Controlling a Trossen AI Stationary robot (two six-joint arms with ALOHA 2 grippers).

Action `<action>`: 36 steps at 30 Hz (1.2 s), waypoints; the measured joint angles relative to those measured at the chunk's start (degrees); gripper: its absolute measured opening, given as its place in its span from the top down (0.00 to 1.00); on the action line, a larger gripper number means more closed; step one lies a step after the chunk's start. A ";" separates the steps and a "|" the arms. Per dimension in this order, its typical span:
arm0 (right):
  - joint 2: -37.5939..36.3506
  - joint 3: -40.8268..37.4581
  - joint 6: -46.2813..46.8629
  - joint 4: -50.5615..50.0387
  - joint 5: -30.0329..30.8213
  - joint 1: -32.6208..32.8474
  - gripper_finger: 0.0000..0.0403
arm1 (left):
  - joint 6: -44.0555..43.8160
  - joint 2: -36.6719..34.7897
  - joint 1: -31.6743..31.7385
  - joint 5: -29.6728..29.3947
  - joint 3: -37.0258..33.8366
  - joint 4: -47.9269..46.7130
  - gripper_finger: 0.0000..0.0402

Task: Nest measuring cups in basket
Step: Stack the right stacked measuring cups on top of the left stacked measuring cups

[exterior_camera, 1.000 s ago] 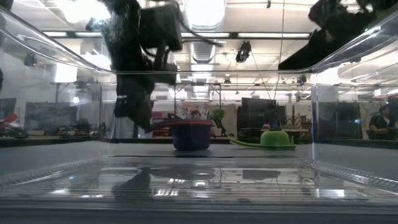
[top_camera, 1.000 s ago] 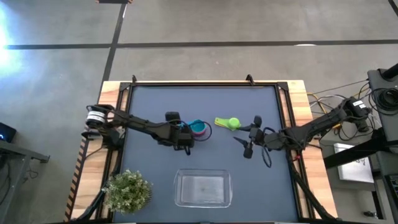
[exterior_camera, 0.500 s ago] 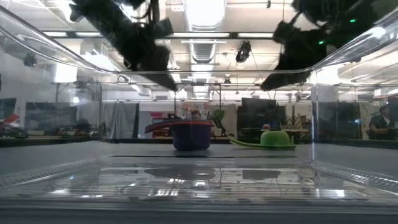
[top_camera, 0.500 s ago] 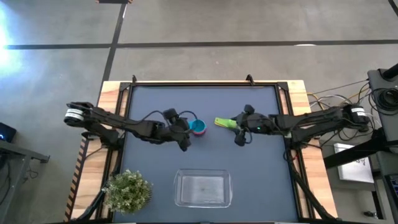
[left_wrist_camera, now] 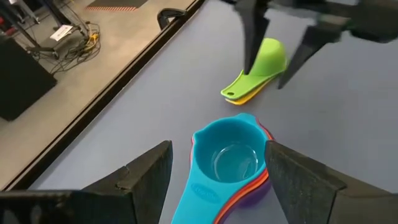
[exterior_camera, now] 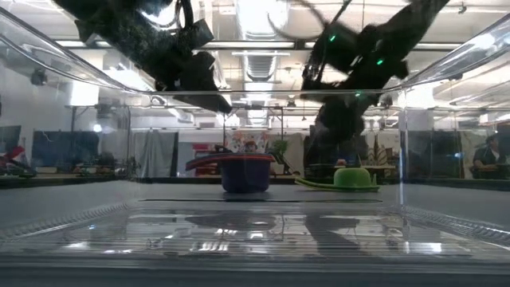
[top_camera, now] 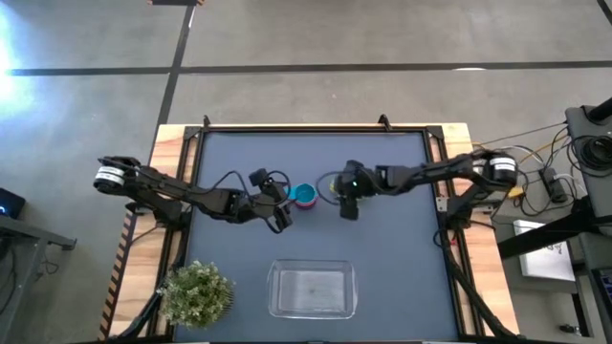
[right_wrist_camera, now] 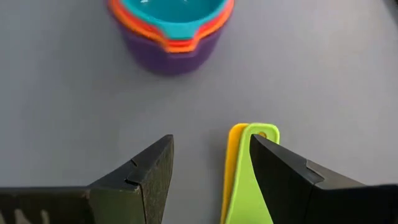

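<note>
A stack of nested measuring cups (top_camera: 304, 196), teal on top over red, orange and purple, stands on its base on the dark mat; it also shows in the left wrist view (left_wrist_camera: 230, 158). A green cup on a yellow one (left_wrist_camera: 258, 68) lies bowl-down to the stack's right. My left gripper (top_camera: 278, 214) is open, raised just left of the stack. My right gripper (right_wrist_camera: 211, 180) is open above the green cup, a finger on either side of the green handle (right_wrist_camera: 249, 174); I see no touch. The clear basket (top_camera: 311, 289) sits near the front edge.
A bushy green plant (top_camera: 196, 292) stands at the front left, beside the basket. The mat has bare room at the far side and on the right. A raised frame edges the table.
My right gripper has gone toward the table's left edge and now stands over the green cup. My left gripper has risen from beside the stack, and its arm has drawn back a little to the left. The cups have stayed where they were.
</note>
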 joint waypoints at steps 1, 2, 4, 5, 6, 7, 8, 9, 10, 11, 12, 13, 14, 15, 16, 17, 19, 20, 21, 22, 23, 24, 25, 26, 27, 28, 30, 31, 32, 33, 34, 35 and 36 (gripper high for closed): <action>0.81 0.61 0.01 0.17 -1.46 -1.27 0.50 | 0.00 -0.02 0.00 0.00 -0.11 0.02 0.41; 1.64 1.14 0.03 0.14 -2.64 -2.43 0.50 | 0.00 -0.02 0.00 0.00 -0.21 0.06 0.41; 3.20 2.21 0.02 0.11 -4.52 -4.64 0.50 | 0.03 -0.04 0.00 0.00 -0.37 0.17 0.41; 3.89 2.71 -0.02 0.18 -5.01 -5.61 0.50 | 0.25 -0.04 0.00 0.00 -0.45 0.28 0.41; 4.58 3.13 -0.14 -0.05 -5.54 -6.52 0.50 | 0.65 -0.04 0.00 0.00 -0.50 0.59 0.41; 5.34 3.61 -0.47 -0.30 -5.87 -7.24 0.50 | 1.08 -0.04 0.00 0.02 -0.51 0.86 0.41; 6.04 4.26 -0.67 -0.42 -5.85 -7.79 0.50 | 1.36 -0.05 0.00 0.00 -0.52 0.86 0.41; 6.74 4.98 -1.00 -0.90 -5.91 -8.26 0.50 | 1.58 -0.06 0.00 0.00 -0.56 0.85 0.41; 7.54 5.61 -1.37 -1.54 -5.95 -8.61 0.50 | 1.63 -0.06 0.00 0.01 -0.56 0.83 0.41; 8.39 6.28 -1.68 -2.19 -6.11 -8.79 0.50 | 1.66 -0.06 0.00 0.02 -0.56 0.83 0.41; 9.26 6.89 -2.06 -2.70 -6.34 -9.08 0.50 | 1.68 -0.06 0.00 0.02 -0.58 0.83 0.41; 10.12 7.34 -2.32 -3.24 -6.40 -9.14 0.50 | 1.71 -0.06 0.00 0.00 -0.58 0.83 0.41; 10.95 7.79 -2.49 -3.99 -6.41 -9.16 0.50 | 1.76 -0.06 0.00 0.00 -0.58 0.82 0.41; 11.67 8.30 -2.58 -4.46 -6.41 -9.14 0.50 | 1.88 -0.06 0.00 0.01 -0.58 0.78 0.41; 12.36 8.76 -2.62 -4.53 -6.42 -9.14 0.50 | 1.90 -0.06 0.00 0.01 -0.61 0.77 0.41; 12.82 9.11 -2.57 -4.52 -6.43 -9.14 0.50 | 1.92 -0.06 0.00 0.01 -0.61 0.79 0.41; 13.68 9.60 -2.55 -4.58 -6.48 -9.14 0.50 | 1.93 -0.06 0.00 0.01 -0.61 0.72 0.41; 13.75 9.75 -2.53 -4.59 -6.54 -9.14 0.50 | 1.95 -0.06 0.00 0.00 -0.61 0.74 0.41; 13.75 9.78 -2.57 -4.88 -6.52 -9.14 0.50 | 1.93 -0.06 0.00 0.00 -0.61 0.76 0.41; 13.75 9.78 -2.56 -5.03 -6.52 -9.14 0.50 | 1.94 -0.06 0.00 0.00 -0.61 0.76 0.41; 13.65 9.76 -2.48 -5.19 -6.53 -9.14 0.50 | 1.94 -0.06 0.00 0.00 -0.61 0.74 0.41; 13.32 9.73 -2.23 -5.68 -6.56 -9.14 0.50 | 1.97 -0.06 0.00 0.02 -0.61 0.73 0.41; 12.95 9.64 -1.94 -6.45 -6.75 -9.14 0.50 | 1.97 -0.06 0.00 0.00 -0.61 0.74 0.41; 12.57 9.56 -1.68 -6.95 -7.08 -9.14 0.50 | 1.97 -0.06 0.00 0.00 -0.61 0.74 0.41; 12.20 9.56 -1.44 -7.19 -7.52 -9.14 0.50 | 2.05 -0.06 0.00 0.02 -0.61 0.74 0.41; 11.96 9.56 -1.41 -7.42 -7.76 -9.14 0.50 | 2.14 -0.06 0.00 0.02 -0.61 0.73 0.41; 11.38 9.56 -1.02 -8.31 -7.83 -9.14 0.50 | 2.14 -0.06 0.00 0.02 -0.61 0.78 0.41; 11.20 9.56 -0.82 -8.84 -7.91 -9.14 0.50 | 2.14 -0.06 0.00 0.02 -0.61 0.72 0.41; 11.06 9.56 -0.60 -9.24 -8.32 -9.14 0.50 | 2.14 -0.06 0.00 0.02 -0.61 0.74 0.41; 11.00 9.56 -0.52 -9.62 -9.10 -9.14 0.50 | 2.16 -0.06 0.00 0.01 -0.61 0.74 0.41; 11.00 9.56 -0.48 -9.84 -9.82 -9.14 0.50 | 2.14 -0.06 0.00 0.00 -0.61 0.75 0.41; 11.00 9.56 -0.32 -9.99 -10.56 -9.14 0.50 | 2.14 -0.06 0.00 0.00 -0.61 0.76 0.41; 11.00 9.56 -0.12 -10.02 -11.03 -9.13 0.50 | 2.15 -0.06 0.00 0.01 -0.61 0.74 0.41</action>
